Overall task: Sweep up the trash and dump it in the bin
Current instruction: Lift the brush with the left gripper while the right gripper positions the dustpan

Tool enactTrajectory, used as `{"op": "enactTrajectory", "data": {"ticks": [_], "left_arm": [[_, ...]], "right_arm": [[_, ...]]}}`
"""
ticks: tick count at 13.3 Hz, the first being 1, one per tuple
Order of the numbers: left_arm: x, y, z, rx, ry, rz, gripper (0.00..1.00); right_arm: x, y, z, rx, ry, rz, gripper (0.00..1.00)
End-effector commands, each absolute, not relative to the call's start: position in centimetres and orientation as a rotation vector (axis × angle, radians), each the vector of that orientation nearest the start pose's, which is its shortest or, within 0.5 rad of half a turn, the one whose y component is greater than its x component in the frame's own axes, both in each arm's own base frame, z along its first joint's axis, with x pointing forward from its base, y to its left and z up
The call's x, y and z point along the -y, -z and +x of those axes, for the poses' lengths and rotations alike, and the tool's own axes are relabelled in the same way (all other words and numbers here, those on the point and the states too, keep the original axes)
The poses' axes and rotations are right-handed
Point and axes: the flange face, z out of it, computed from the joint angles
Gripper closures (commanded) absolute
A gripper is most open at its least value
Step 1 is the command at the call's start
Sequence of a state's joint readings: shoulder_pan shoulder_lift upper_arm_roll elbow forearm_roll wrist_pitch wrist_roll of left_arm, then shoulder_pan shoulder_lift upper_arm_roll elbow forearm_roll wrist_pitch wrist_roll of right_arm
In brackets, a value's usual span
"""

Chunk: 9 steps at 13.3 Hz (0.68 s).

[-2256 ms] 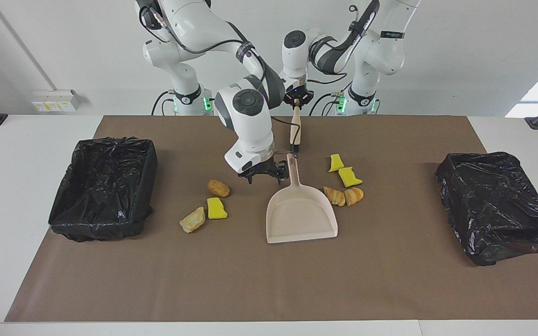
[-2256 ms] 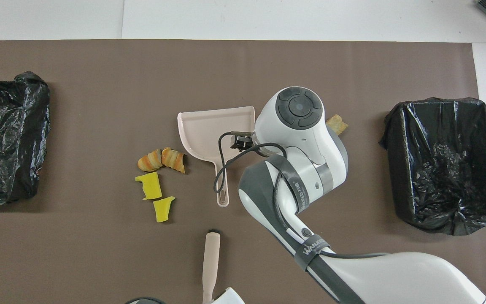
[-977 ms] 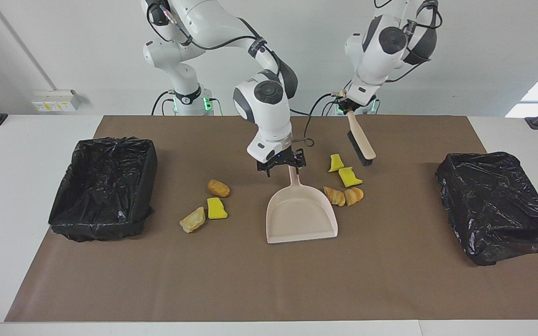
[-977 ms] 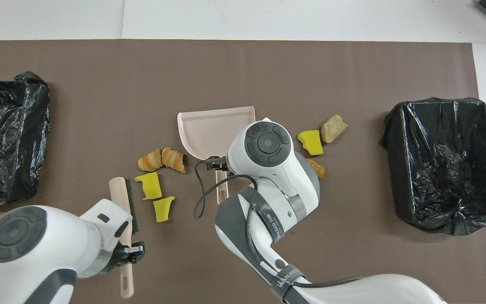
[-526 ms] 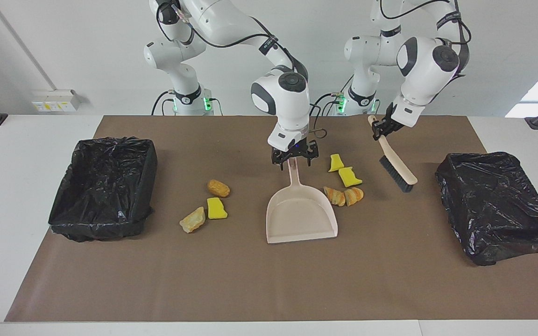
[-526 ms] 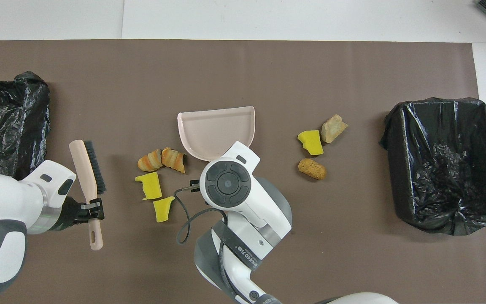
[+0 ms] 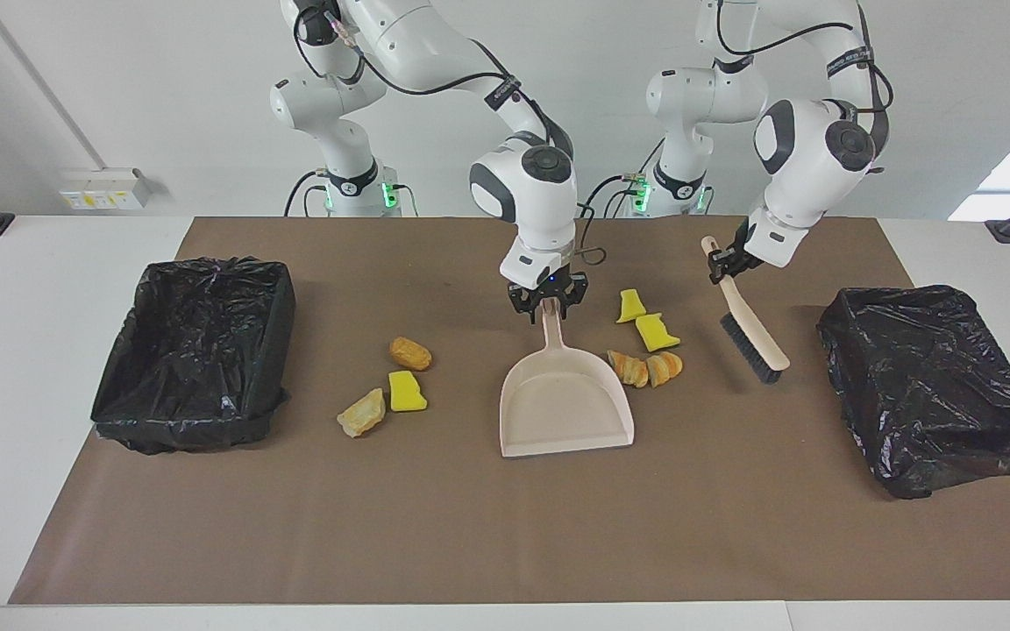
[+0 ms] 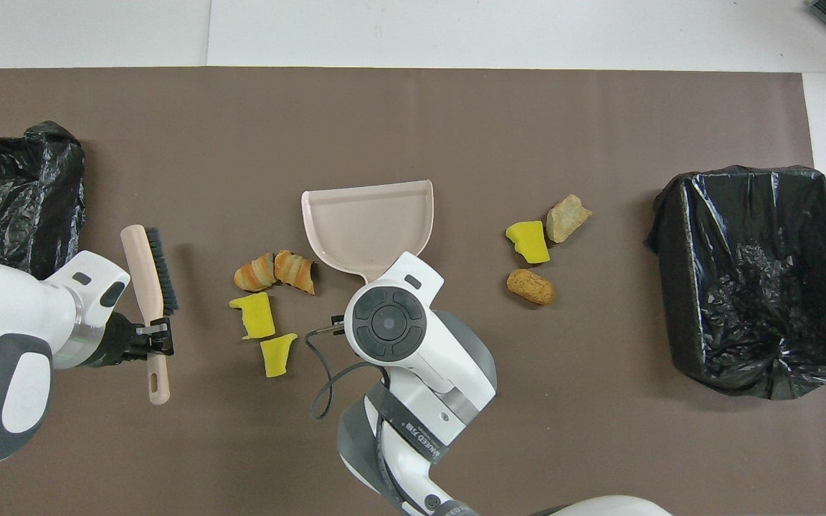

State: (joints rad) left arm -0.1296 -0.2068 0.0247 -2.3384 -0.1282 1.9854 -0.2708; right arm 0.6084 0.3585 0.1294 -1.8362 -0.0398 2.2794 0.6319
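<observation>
Beige plastic dustpan (image 7: pixel 565 399) lies mid-mat, handle now between narrowing right gripper (image 7: pixel 547 304) jaws, left gripper (image 7: pixel 723 263) clamping brush (image 7: pixel 750 324), newly swung beside trash chunks (image 7: pixel 645 347) w/ others (image 7: pixel 391 379) unswept: sweeping looks imminent.

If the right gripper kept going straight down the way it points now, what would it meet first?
The right gripper points down at the handle end of the dustpan, which lies between its fingers, so it would meet that handle first. From these views I cannot tell whether the fingers already touch it.
</observation>
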Motion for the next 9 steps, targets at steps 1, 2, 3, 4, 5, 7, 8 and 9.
{"op": "enactTrajectory", "data": {"ticks": [1, 2, 3, 4, 5, 7, 8, 9], "left_arm": [[5.7, -41.2, 45.4, 0.348, -0.265, -3.203, 1.0], [5.7, -41.2, 45.4, 0.35, -0.265, -3.202, 1.0], [5.8, -41.2, 45.4, 0.348, -0.265, -3.202, 1.0], [5.8, -41.3, 45.4, 0.345, -0.267, -3.202, 1.0], [5.7, -41.3, 45.4, 0.344, -0.269, -3.202, 1.0], [5.8, -41.2, 45.3, 0.34, -0.272, -3.202, 1.0], [5.9, -41.2, 45.2, 0.331, -0.274, -3.201, 1.0], [6.0, -41.3, 45.2, 0.328, -0.271, -3.201, 1.0]], "right_arm": [[-42.5, -35.4, 47.9, 0.205, 0.117, -3.1, 0.46], [-42.5, -35.4, 47.9, 0.225, 0.128, -3.111, 0.54], [-42.5, -35.4, 47.9, 0.226, 0.131, -3.113, 0.7], [-42.5, -35.4, 47.8, 0.233, 0.131, -3.113, 0.92], [-42.5, -35.4, 47.8, 0.238, 0.131, -3.113, 1.0], [-41.3, -36.8, 48.8, 0.299, 0.153, -3.101, 1.0], [-39.3, -38.0, 50.0, 0.334, 0.145, -3.097, 1.0], [-37.3, -39.3, 50.9, 0.411, 0.139, -3.1, 1.0]]}}
